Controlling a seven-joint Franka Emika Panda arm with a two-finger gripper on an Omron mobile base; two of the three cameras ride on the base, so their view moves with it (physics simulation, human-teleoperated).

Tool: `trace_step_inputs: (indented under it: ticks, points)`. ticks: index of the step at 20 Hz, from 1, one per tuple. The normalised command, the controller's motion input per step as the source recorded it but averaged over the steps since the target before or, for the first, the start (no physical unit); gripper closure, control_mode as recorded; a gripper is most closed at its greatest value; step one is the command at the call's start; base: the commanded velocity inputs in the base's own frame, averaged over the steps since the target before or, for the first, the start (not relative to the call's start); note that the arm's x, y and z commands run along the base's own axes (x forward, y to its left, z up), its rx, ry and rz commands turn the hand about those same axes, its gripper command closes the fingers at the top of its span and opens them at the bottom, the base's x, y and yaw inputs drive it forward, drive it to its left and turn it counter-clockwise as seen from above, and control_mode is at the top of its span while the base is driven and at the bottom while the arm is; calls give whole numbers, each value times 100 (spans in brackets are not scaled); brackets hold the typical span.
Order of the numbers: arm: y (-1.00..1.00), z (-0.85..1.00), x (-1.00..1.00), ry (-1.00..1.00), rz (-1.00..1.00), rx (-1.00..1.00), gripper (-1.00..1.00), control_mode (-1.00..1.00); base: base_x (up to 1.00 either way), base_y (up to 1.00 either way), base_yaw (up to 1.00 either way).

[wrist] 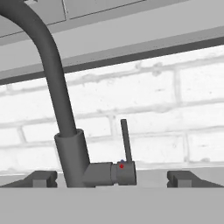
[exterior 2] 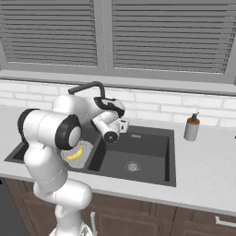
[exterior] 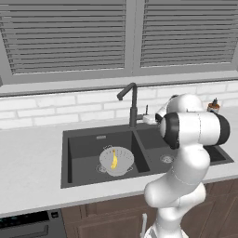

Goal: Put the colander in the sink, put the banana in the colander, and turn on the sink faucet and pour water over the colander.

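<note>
The light grey colander [exterior: 122,163] sits in the left basin of the dark sink [exterior: 83,151], with the yellow banana [exterior: 114,159] lying inside it. From the right base view, the banana [exterior 2: 76,152] and colander [exterior 2: 85,148] show partly behind my arm. The dark gooseneck sink faucet [exterior: 133,104] stands behind the divider, its spout hooked to the left. My gripper [exterior: 149,119] is open right by the faucet's base. In the hand view the upright side lever [wrist: 126,140] stands between my wide-apart fingertips [wrist: 41,178], close ahead. No water is visible.
A brown-topped soap bottle [exterior 2: 191,127] stands on the counter right of the sink. The right basin [exterior 2: 147,147] holds only its silver drain [exterior 2: 132,166]. A white brick backsplash and shuttered window rise behind the faucet. My own arm blocks part of the right basin in the left base view.
</note>
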Motion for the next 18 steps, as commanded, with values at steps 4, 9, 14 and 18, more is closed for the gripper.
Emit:
trace_step_inputs:
  ticks: [4, 9, 14, 18]
  points:
    - [0, 0, 23, -7, -1, 0, -100, -100, 0, 0, 0]
    - [-1, 0, 32, -1, 0, 0, -100, -100, 0, 0, 0]
    - [0, 0, 28, 0, 0, 0, -100, -100, 0, 0, 0]
    - [-6, 0, 30, 0, 0, 0, -100, -100, 0, 0, 0]
